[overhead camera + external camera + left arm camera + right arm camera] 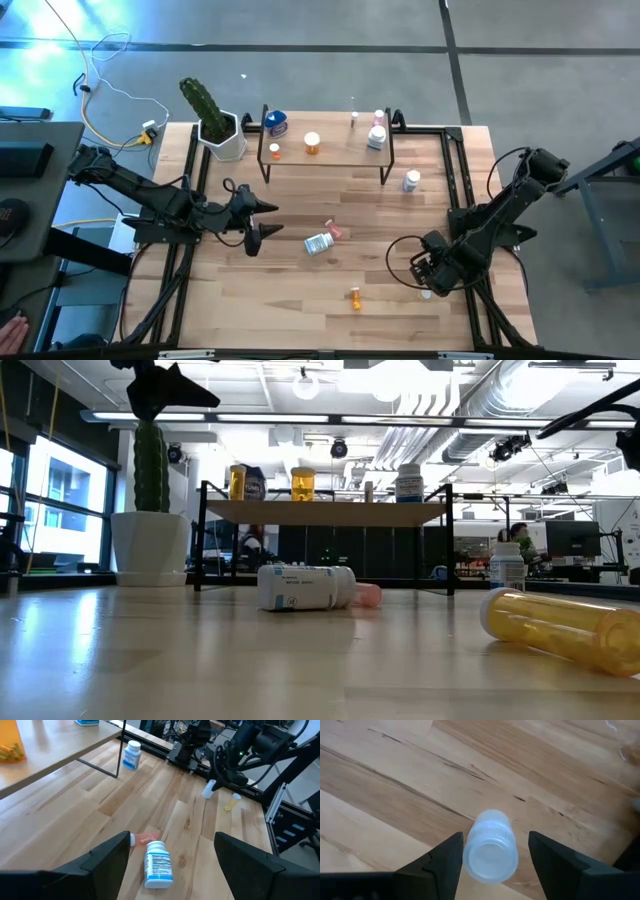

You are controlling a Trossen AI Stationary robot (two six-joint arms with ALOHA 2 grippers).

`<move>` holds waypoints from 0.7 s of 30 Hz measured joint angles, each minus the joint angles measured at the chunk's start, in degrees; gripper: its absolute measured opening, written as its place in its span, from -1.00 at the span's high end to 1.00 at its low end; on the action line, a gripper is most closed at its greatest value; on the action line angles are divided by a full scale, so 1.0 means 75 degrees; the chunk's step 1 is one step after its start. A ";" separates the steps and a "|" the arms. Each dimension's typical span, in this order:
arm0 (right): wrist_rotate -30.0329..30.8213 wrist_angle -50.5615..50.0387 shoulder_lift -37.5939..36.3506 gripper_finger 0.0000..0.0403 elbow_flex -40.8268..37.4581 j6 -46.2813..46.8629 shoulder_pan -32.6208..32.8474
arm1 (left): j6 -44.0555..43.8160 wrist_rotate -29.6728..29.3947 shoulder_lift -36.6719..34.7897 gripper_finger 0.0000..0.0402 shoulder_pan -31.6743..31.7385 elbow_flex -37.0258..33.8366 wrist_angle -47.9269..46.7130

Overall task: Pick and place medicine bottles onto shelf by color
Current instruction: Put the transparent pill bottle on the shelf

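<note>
My right gripper sat low at the table's near right edge, fingers apart, straddling a small white vial that stood between them; no contact visible, so not clamped yet; my left gripper hung open over mid-table, left of a white bottle lying on its side with a pink vial touching it.

Handling, my read: the vial looked like light, stiff, smooth plastic; likely slippery and easy to tip or pop out; I'd have pinched it across the body below the cap, square on, gentle squeeze. The lying bottle would roll; take it across the label, not end to end.

Elsewhere: orange vial lay near the front edge; another white bottle stood just right of the shelf, which already carried several bottles, blue and orange left, white right.

Hard to tell: the vial's base and label were hidden from my wrist camera; in the overhead my own arm covered it almost fully; shelf bottles too small to count surely; the pink one half hidden behind the white bottle at table level.
</note>
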 joint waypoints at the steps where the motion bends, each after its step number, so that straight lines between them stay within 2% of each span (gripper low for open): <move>1: -0.0004 0.0000 -0.0001 -0.07 0.0000 -0.0001 0.0000 | 0.0000 -0.0022 0.0000 -0.39 0.0000 0.0000 0.0000; 5: -0.0109 0.0007 0.0000 0.01 0.0000 -0.0012 0.0000 | -0.0020 -0.0135 0.0000 -0.39 0.0000 0.0000 -0.0001; 14: -0.0378 0.0133 -0.0001 0.41 0.0035 -0.0212 0.0000 | -0.0082 -0.0208 0.0000 -0.39 0.0000 0.0000 -0.0003; 21: -0.0921 0.0869 -0.0005 0.39 0.0041 -0.0234 -0.0189 | -0.0201 -0.0241 0.0000 -0.39 -0.0001 0.0000 -0.0066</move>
